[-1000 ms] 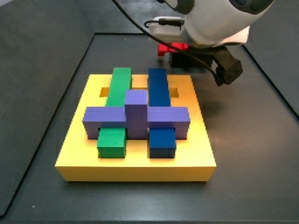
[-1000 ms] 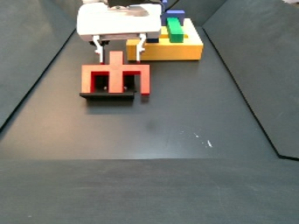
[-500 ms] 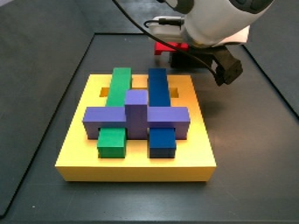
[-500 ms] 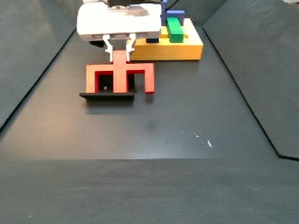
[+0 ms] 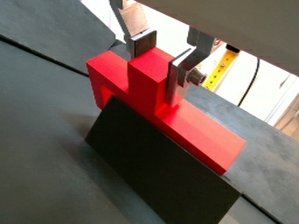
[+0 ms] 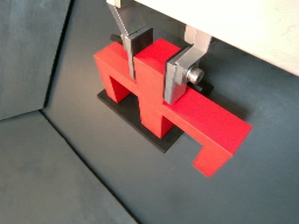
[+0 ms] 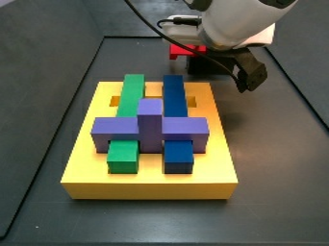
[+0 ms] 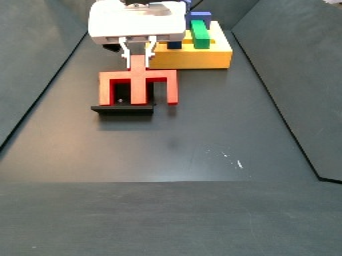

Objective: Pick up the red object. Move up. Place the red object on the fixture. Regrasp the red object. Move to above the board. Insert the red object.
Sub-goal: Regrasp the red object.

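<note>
Your gripper (image 6: 158,63) now straddles the red object's (image 6: 176,118) central stub, plates at its sides; it's shifted on the fixture (image 8: 123,108) below since a second ago, so regrasp looks underway.

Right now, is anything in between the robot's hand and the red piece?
No. The hand is right at the red object on the fixture, with its stub between the fingers. Nothing else shows between them.
</note>
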Available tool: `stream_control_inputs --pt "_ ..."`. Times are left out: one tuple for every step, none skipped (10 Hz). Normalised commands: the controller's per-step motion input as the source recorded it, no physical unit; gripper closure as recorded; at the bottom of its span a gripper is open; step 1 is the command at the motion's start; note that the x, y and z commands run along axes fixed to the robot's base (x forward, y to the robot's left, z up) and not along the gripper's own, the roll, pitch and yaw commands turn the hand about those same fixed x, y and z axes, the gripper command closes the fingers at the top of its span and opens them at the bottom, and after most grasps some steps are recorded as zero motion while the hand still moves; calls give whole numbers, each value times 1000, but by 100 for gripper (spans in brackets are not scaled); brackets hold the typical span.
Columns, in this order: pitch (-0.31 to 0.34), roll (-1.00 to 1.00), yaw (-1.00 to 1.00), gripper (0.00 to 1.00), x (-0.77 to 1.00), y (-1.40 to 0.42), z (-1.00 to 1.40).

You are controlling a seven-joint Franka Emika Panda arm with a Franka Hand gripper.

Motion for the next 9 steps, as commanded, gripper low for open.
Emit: stream_control_inputs --pt "0 0 0 100 0 0 0" --pt "0 0 0 100 0 0 0" --pt "0 0 0 100 0 0 0" --pt "0 0 0 100 0 0 0" --pt "0 0 0 100 0 0 0" --pt "0 0 0 100 0 0 0" --pt "0 0 0 100 0 0 0" --pt "0 0 0 100 0 0 0" --pt "0 0 0 100 0 0 0"
